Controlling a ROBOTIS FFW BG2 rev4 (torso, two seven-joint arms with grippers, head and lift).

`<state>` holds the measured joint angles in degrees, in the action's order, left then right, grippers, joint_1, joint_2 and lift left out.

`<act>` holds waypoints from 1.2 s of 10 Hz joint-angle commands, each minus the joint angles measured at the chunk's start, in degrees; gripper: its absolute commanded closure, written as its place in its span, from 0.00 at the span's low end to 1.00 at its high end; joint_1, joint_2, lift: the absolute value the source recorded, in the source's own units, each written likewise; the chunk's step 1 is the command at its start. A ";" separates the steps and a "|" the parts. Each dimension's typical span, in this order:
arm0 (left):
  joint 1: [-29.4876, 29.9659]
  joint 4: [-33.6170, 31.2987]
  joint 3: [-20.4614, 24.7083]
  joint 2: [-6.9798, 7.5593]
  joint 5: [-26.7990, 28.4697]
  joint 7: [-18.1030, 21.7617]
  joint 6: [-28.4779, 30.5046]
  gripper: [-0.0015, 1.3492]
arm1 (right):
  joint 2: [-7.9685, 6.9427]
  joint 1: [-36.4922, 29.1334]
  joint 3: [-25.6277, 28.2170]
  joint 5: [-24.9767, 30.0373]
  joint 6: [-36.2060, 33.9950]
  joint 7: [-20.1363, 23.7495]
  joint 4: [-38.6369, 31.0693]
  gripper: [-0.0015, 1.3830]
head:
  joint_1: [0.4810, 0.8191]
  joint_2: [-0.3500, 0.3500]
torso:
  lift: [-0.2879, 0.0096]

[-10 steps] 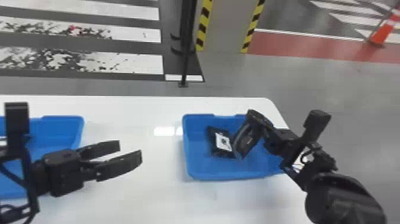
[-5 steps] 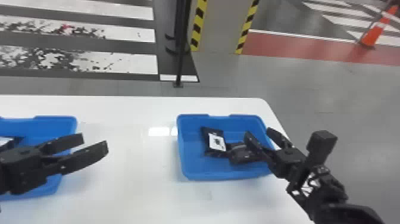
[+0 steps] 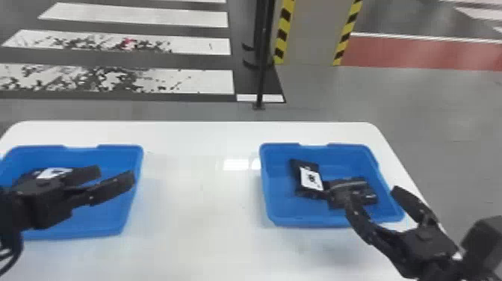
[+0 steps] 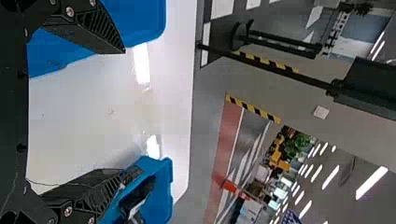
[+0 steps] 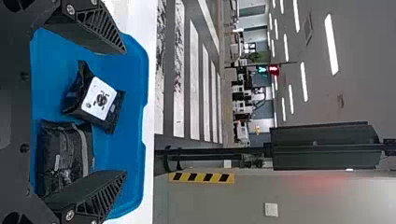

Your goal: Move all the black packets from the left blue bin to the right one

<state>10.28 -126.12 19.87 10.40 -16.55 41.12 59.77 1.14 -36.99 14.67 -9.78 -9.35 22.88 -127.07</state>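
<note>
A black packet (image 5: 63,151) has come down into the right bin (image 3: 268,209); the right gripper (image 3: 372,193) now stands wide, so that transfer looks done. Beside it lies a packet (image 5: 77,95) with a white label (image 3: 310,178), its print unreadable. Left of that bin, the left bin (image 3: 138,158) seemingly holds another packet (image 3: 28,175), part-hidden by the wide-spread left gripper (image 3: 115,174); work remains.

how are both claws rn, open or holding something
Left claw: open, holding nothing, at the left blue bin.
Right claw: open, holding nothing, at the right blue bin.
</note>
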 commanded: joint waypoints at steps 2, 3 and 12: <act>-4.52 5.25 1.84 0.93 5.24 -0.69 2.80 0.11 | -1.06 -4.21 -0.62 0.30 3.03 -0.29 -0.54 0.08 | 0.63 0.47 | 0.45; -6.49 7.50 2.53 1.02 7.07 -1.48 3.50 0.11 | -1.19 -5.48 -0.62 0.07 3.17 -0.29 -0.96 0.08 | 0.63 0.52 | 0.45; -21.25 29.72 1.61 6.03 18.73 -4.47 6.88 0.10 | -1.19 -5.48 -1.76 -1.65 1.06 -0.20 0.16 0.08 | 0.63 0.81 | 0.45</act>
<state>-9.56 -98.30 22.70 15.83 1.89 36.65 66.84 0.00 -42.56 13.08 -11.26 -8.18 22.67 -127.01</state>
